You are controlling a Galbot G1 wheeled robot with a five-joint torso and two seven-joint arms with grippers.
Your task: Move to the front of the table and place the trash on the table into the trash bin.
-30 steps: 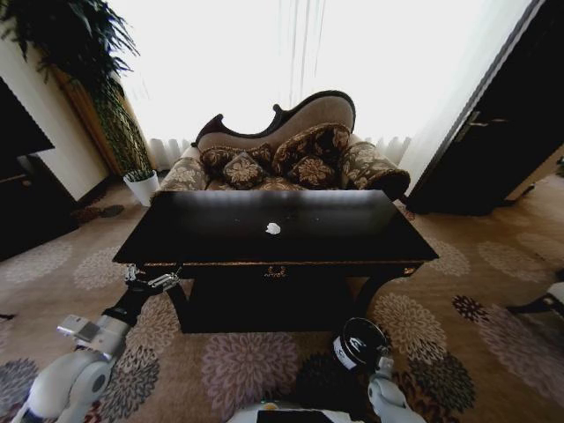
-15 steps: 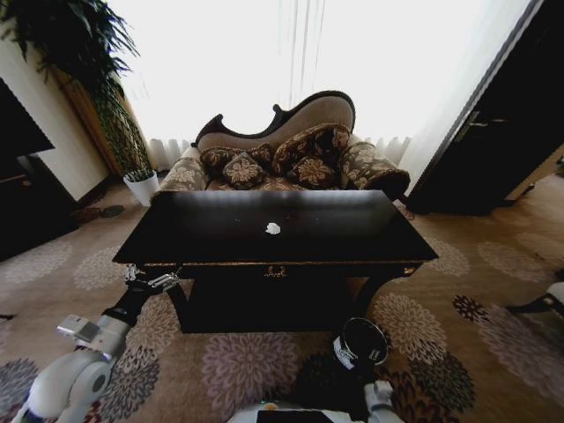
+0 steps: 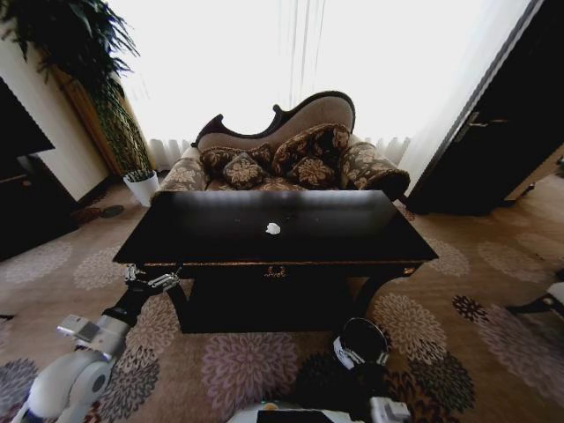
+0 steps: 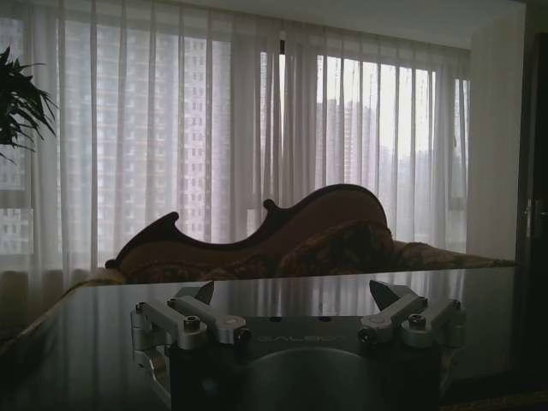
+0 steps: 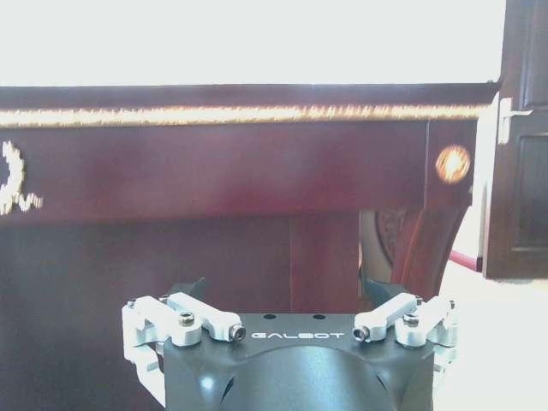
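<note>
One white paper scrap [image 3: 273, 228] lies mid-worktop [image 3: 220, 242] | at about 2 o'clock from left gripper [image 3: 152, 281], nearer arm, jaws spread at the front-left edge | right gripper [image 5: 287, 295] low by trash bin [image 3: 361, 342], jaws spread, below the front rail.

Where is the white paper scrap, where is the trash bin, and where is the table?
white paper scrap [image 3: 273, 229]: head view, middle of the scrap.
trash bin [image 3: 363, 338]: head view, its shiny rim.
table [image 3: 203, 231]: head view, bare part of the glossy top.
</note>
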